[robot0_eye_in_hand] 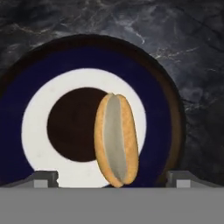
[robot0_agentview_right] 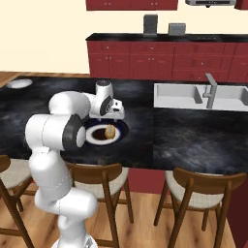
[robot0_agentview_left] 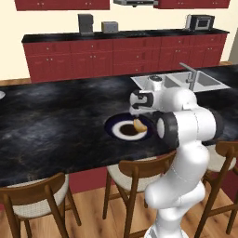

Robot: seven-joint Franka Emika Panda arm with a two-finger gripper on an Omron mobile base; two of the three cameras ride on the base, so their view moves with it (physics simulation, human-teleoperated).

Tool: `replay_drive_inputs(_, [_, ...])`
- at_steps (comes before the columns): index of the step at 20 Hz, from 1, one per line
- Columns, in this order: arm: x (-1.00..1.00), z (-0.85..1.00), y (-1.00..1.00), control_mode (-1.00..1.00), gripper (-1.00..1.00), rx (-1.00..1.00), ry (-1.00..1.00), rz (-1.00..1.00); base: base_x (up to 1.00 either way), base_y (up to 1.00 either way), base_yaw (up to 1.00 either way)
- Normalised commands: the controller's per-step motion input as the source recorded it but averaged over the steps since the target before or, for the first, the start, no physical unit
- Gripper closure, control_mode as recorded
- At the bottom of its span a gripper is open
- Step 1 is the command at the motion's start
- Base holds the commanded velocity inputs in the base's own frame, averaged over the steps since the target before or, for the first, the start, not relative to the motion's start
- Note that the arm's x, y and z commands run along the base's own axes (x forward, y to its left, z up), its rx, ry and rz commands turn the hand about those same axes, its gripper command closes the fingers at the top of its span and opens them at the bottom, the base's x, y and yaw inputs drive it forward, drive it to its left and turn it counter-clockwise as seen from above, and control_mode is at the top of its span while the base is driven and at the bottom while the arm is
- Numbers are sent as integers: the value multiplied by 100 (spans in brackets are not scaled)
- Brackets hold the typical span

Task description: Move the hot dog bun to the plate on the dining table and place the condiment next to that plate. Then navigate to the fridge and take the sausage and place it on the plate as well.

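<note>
The hot dog bun (robot0_eye_in_hand: 116, 140) lies on the plate (robot0_eye_in_hand: 153, 87), its pale cut side facing the hand camera. The plate has a navy rim (robot0_agentview_left: 110, 125) and a white ring around a dark centre, and it rests on the black marbled dining table (robot0_agentview_left: 56, 121). My gripper (robot0_eye_in_hand: 113, 179) hovers just above the bun (robot0_agentview_left: 139, 125), open, with its fingertips (robot0_eye_in_hand: 43, 177) wide apart on either side and clear of the bread. From the right base view, the gripper (robot0_agentview_right: 110, 118) hangs over the bun (robot0_agentview_right: 110, 131) and plate (robot0_agentview_right: 124, 127). The condiment, sausage and fridge are out of view.
A steel sink (robot0_agentview_left: 195, 81) with a faucet (robot0_agentview_right: 209, 89) is set in the table to the right of the plate. Wooden chairs (robot0_agentview_left: 135, 174) line the near edge. A pale plate (robot0_agentview_right: 19, 83) lies far left. Red wall cabinets (robot0_agentview_left: 121, 56) carry small appliances behind.
</note>
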Motion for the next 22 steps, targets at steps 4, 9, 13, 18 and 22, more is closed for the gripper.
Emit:
replay_drive_inputs(4, [-100, 100, 9, -100, -100, 0, -26, 0, 0, 0, 0])
replay_drive_inputs(9, [-100, 95, 24, -100, -100, 0, -13, 0, 0, 0, 0])
replay_drive_inputs(13, [-97, 57, 8, -100, -100, 0, -1, 0, 0, 0, 0])
replay_drive_inputs(18, [-88, -5, 0, -100, -100, 0, 17, -5, 0, 0, 0])
replay_drive_inputs(22, [0, 0, 0, 100, -100, 0, 0, 0, -96, 56, 5])
